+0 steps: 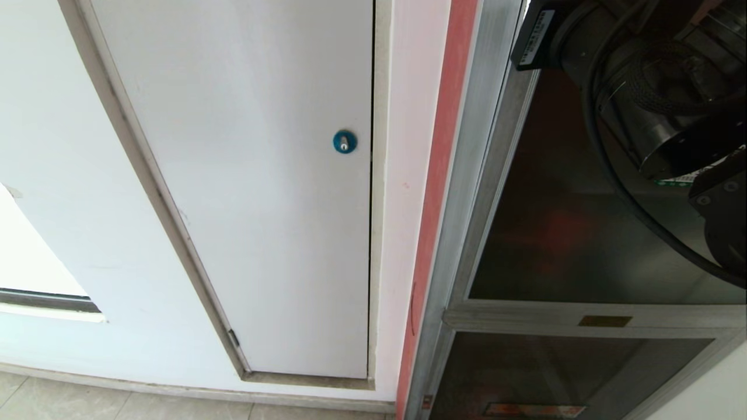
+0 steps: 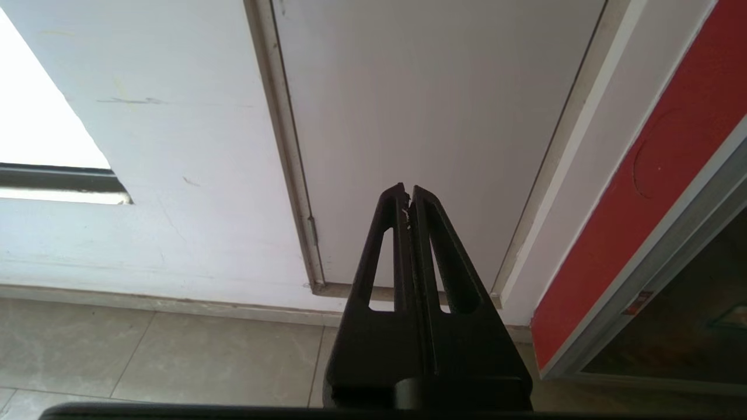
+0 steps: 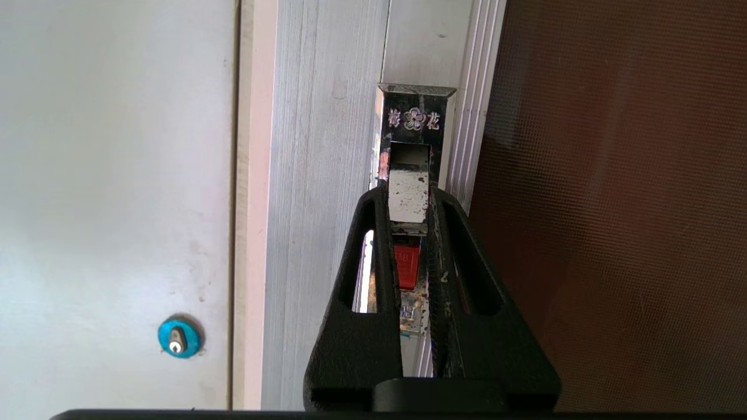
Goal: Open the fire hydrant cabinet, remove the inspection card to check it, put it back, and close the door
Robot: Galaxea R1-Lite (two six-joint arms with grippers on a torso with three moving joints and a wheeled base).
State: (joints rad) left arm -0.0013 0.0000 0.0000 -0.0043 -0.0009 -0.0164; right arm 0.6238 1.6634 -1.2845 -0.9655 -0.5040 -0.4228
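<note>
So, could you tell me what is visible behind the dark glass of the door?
Behind the door glass only a dim reddish interior shows. The tint hides any hose or card. The right gripper grips the latch tab on its frame.

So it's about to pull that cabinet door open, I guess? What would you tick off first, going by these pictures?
1. Right gripper closed around the metal latch tab on the door frame: ok.
2. Fingers sit either side of the tab, roughly centred: ok.
3. Door already open: not ok, it looks flush with the frame.
4. Latch released: cannot tell.
5. Left gripper shut and parked away, facing the white panel: ok.
6. Inspection card in place inside: cannot tell through the dark glass.
</note>
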